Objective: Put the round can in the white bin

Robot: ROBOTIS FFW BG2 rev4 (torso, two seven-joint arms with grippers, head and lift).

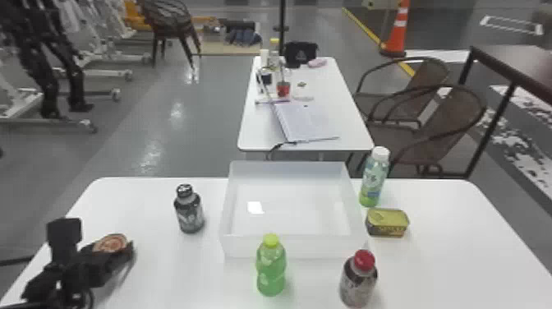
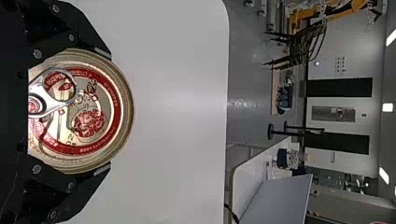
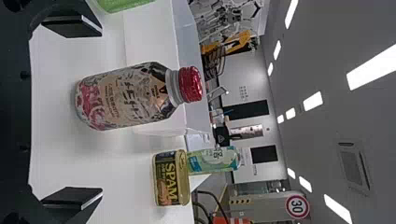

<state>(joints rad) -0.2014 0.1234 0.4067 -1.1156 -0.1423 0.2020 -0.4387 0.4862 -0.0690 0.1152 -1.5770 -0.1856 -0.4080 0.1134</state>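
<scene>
The round can [image 2: 105,133] is in the left tool [image 1: 97,242], over the near left part of the smooth white worktop [image 1: 143,283]; its metal lid, with a raised rim, red printed ring and looped pull tab, sits between the two flat black fingers, gripped at its sides. The right tool [image 3: 101,112] stands wide, nothing between its fingers.

To the can's right, near the middle, is the white bin [image 1: 295,247], a rectangular, straight-walled box with an open top. Between can and bin, somewhat farther back, stands a dark bottle [image 1: 189,213] with a rounded body. Just on the bin's near side is a waisted green plastic bottle [image 1: 271,271]; right of that, a glossy red-capped bottle [image 1: 358,283]. Along the bin's right side are a round-cornered tin [image 1: 387,223] and, farther back, a slim white-capped bottle [image 1: 373,181], upright.
</scene>
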